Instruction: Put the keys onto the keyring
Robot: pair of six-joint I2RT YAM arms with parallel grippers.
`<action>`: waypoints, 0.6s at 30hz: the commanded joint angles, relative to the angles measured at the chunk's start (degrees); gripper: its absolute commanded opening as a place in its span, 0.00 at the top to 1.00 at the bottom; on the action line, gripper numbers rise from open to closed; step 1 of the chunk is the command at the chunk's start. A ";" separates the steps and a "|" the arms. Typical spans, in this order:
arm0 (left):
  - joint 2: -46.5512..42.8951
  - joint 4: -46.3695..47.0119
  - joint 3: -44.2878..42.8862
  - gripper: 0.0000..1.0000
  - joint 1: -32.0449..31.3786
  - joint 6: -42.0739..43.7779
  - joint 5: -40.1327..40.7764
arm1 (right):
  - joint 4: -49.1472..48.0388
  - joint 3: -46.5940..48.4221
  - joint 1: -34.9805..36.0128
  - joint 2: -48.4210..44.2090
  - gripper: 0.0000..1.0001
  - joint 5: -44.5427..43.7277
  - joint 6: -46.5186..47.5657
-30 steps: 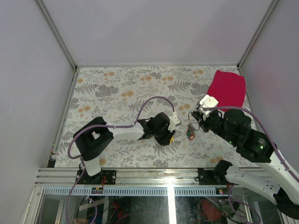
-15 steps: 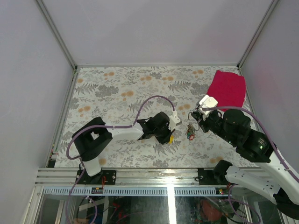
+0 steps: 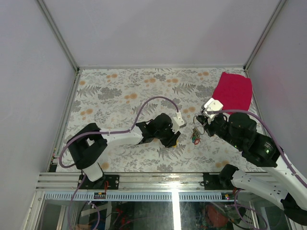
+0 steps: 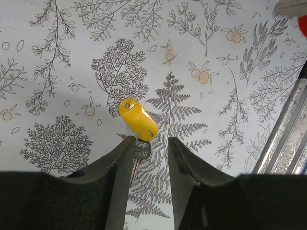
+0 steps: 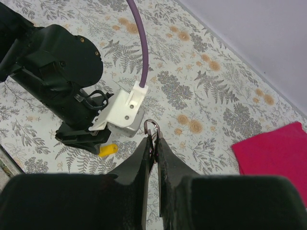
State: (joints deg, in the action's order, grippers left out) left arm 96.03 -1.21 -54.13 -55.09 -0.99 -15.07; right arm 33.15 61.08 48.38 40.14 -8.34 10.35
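Observation:
A yellow-headed key (image 4: 138, 119) lies flat on the floral tabletop, with a small wire loop (image 4: 144, 133) at its neck. Its metal blade (image 4: 135, 162) runs down along the inner face of the left finger. My left gripper (image 4: 150, 143) is open over it, with table showing between the blade and the other finger. From above, the same key (image 3: 176, 142) peeks out under the left gripper (image 3: 172, 138). My right gripper (image 5: 153, 142) is shut on the keyring (image 5: 152, 127), whose loop pokes out above the fingertips. A bunch of coloured keys (image 3: 195, 136) hangs under the right gripper (image 3: 200, 125).
A red cloth (image 3: 233, 91) lies at the back right of the table, also seen in the right wrist view (image 5: 271, 155). The left arm's white wrist camera housing (image 5: 123, 109) sits just left of the held keyring. A metal rail (image 4: 283, 129) borders the table.
The left arm has risen a little, its shoulder and elbow shifting left, while its gripper stays over the yellow key. The right arm and keyring have not moved.

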 commanded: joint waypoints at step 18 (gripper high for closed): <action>6.56 2.31 -1.26 0.65 0.31 3.75 -3.33 | -3.24 0.90 0.14 -0.78 1.00 -0.52 -0.57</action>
State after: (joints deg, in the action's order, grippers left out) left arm 101.84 -1.28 -54.63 -55.07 2.24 -16.38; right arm 33.17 61.08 48.38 39.79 -8.34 10.26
